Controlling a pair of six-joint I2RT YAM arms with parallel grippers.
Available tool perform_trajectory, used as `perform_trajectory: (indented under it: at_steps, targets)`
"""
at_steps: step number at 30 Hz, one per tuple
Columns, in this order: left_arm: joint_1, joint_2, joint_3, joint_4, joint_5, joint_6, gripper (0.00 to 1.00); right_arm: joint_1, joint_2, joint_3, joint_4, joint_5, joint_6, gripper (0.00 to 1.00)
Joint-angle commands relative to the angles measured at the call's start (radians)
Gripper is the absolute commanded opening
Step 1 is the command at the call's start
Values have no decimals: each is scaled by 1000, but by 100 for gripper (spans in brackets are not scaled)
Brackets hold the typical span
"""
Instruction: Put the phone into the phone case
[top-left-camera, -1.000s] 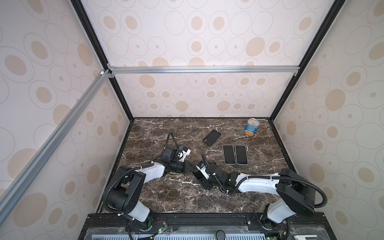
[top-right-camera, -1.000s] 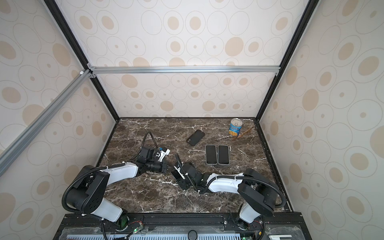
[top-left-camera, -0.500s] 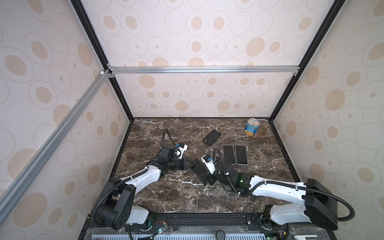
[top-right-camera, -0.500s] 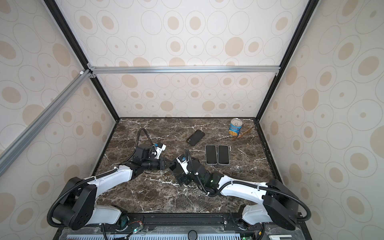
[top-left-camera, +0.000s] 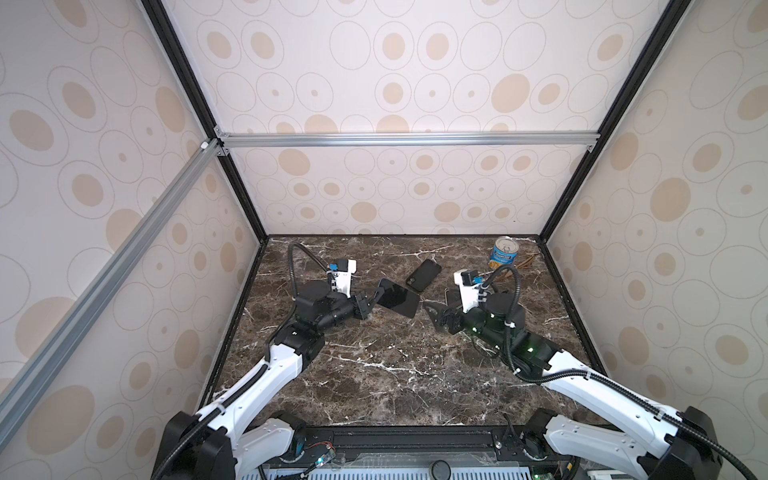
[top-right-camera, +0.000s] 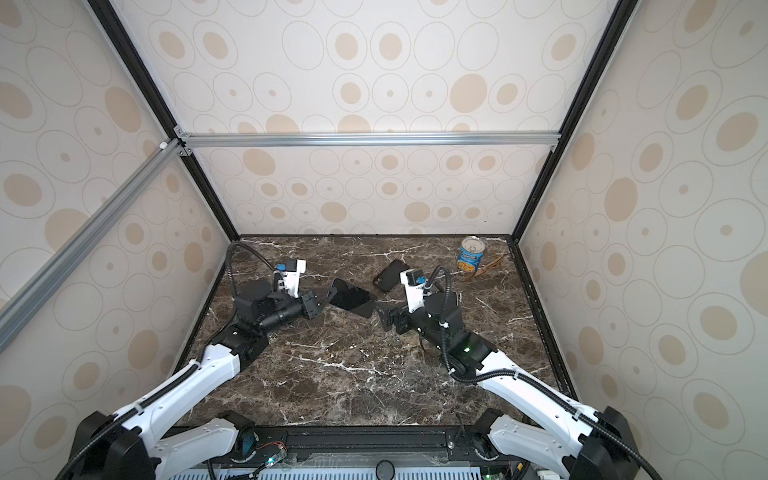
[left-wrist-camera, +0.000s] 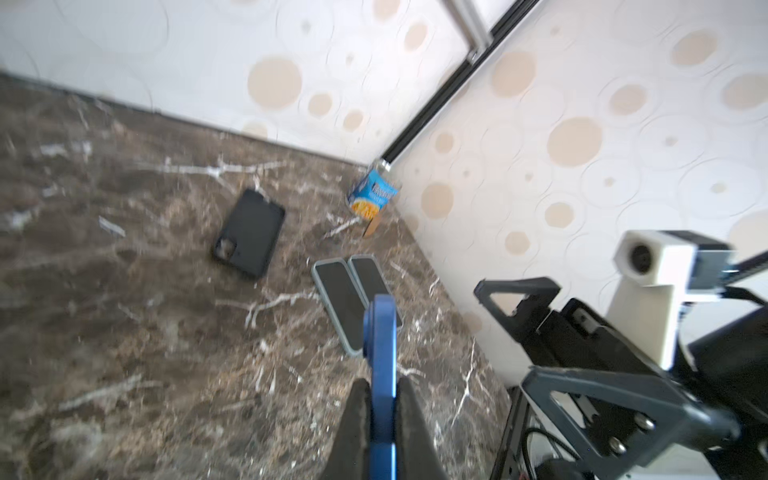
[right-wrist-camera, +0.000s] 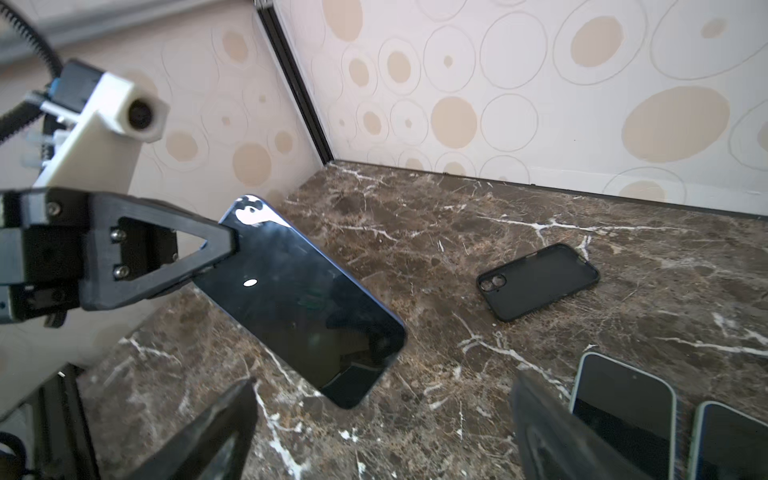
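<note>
A blue phone (top-left-camera: 397, 298) with a dark glass face hangs tilted above the table, my left gripper (top-left-camera: 371, 301) shut on one end of it. In the left wrist view its blue edge (left-wrist-camera: 382, 353) stands pinched between the two fingers. The black phone case (top-left-camera: 423, 275) lies flat on the marble just behind the phone, hollow side up, camera cutout showing (right-wrist-camera: 538, 281). My right gripper (top-left-camera: 434, 318) is open, its jaws wide apart and empty. It faces the phone's free end (right-wrist-camera: 299, 299) from a short gap, touching nothing.
Two light-rimmed phones (left-wrist-camera: 345, 303) (left-wrist-camera: 374, 286) lie side by side to the right of the case, partly under my right wrist in both top views. A blue-labelled can (top-left-camera: 505, 251) stands in the back right corner with a brown scrap beside it. Walls enclose three sides.
My left gripper has carried the phone up and toward the back. My right gripper has opened and drawn off to the right, away from the phone.
</note>
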Motion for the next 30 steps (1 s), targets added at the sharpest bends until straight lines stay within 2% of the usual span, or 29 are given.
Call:
perform_trajectory:
  at_steps: [1, 5, 9, 14, 22, 25, 27, 29, 30]
  targets:
    - [-4, -87, 36, 219, -118, -51, 0, -44, -38, 44, 59, -156, 49, 84]
    - [-5, -133, 13, 374, -97, -89, 0, -93, -41, 79, 146, -326, 105, 75]
    - [-4, -159, -28, 589, -32, -161, 0, -119, -4, 115, 278, -480, 185, 73]
    - [-5, -155, -23, 698, 35, -215, 0, -119, 65, 172, 386, -610, 250, 73]
    - [-4, -135, -31, 831, 119, -295, 0, -119, 163, 259, 501, -746, 339, 66]
    - [-5, -135, -30, 846, 134, -301, 0, -120, 197, 287, 559, -813, 381, 58]
    - [-5, -135, -34, 856, 136, -304, 0, -120, 219, 297, 602, -851, 416, 49]
    - [-5, -136, -39, 860, 133, -305, 0, -119, 230, 296, 633, -862, 438, 40]
    - [-5, -136, -40, 864, 133, -306, 0, -117, 234, 292, 646, -866, 448, 40]
